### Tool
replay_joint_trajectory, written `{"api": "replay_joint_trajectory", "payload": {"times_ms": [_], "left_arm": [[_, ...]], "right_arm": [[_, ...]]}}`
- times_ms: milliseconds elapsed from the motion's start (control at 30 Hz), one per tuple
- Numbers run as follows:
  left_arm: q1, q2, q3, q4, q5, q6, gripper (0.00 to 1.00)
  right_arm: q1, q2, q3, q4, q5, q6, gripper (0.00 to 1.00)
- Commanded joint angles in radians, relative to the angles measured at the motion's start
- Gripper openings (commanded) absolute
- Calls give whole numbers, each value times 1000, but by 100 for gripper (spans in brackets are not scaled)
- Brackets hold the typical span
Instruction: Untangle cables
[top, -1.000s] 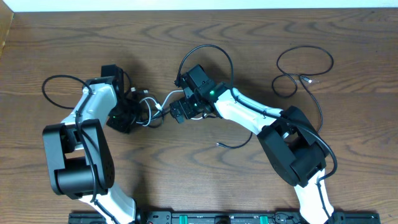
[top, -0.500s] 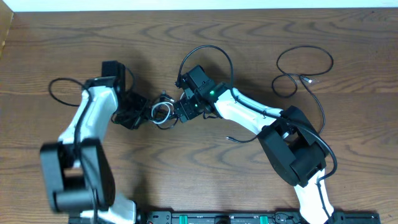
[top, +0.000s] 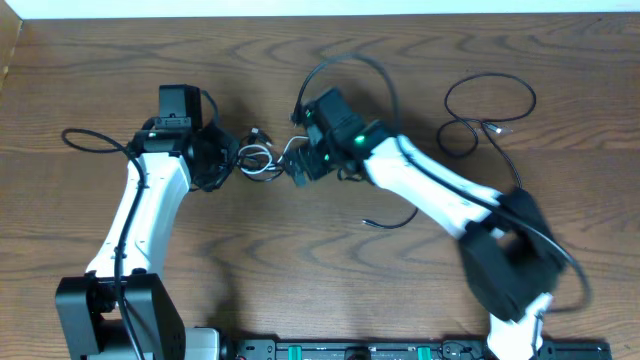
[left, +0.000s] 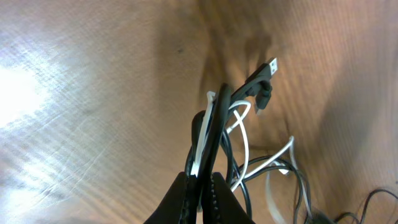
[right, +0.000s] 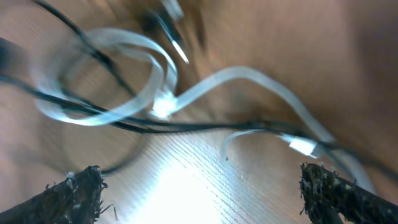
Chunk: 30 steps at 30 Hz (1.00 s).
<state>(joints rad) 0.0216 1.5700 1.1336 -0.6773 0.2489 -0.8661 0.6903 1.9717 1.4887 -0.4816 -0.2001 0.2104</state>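
The cables (top: 258, 157) lie in a small knot of black and white cords between my two grippers, near the table's middle. My left gripper (top: 224, 160) is shut on a black cord and a white cord (left: 200, 134) together at the knot's left side. A black plug end (left: 268, 70) sticks up past the fingers. My right gripper (top: 300, 166) is on the knot's right side, open wide. Between its fingertips (right: 84, 186) there is only bare wood. A blurred white cable (right: 239, 78) and a thin black cable (right: 205, 126) lie just beyond them.
A separate black cable (top: 488, 112) lies looped at the back right, with a plug end (top: 497, 128). Another thin black cord end (top: 385, 222) lies under the right arm. A white strip (top: 320, 8) borders the table's far edge.
The left gripper has shut on the cords and moved toward the far side. The right gripper moved the same way, staying open. The knot shifted farther back with them.
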Motion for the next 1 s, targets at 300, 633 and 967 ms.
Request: {"api": "replay_joint_trajectory", "payload": {"times_ms": [300, 633, 967], "left_arm": [[-47, -1, 13, 11, -14, 8, 8], [-47, -1, 13, 25, 111, 0, 7], [-45, -1, 13, -13, 126, -56, 8]], "right_arm": [[5, -134, 1, -50, -124, -324, 72], [84, -64, -1, -72, -123, -647, 79], [103, 52, -1, 63, -49, -675, 63]]}}
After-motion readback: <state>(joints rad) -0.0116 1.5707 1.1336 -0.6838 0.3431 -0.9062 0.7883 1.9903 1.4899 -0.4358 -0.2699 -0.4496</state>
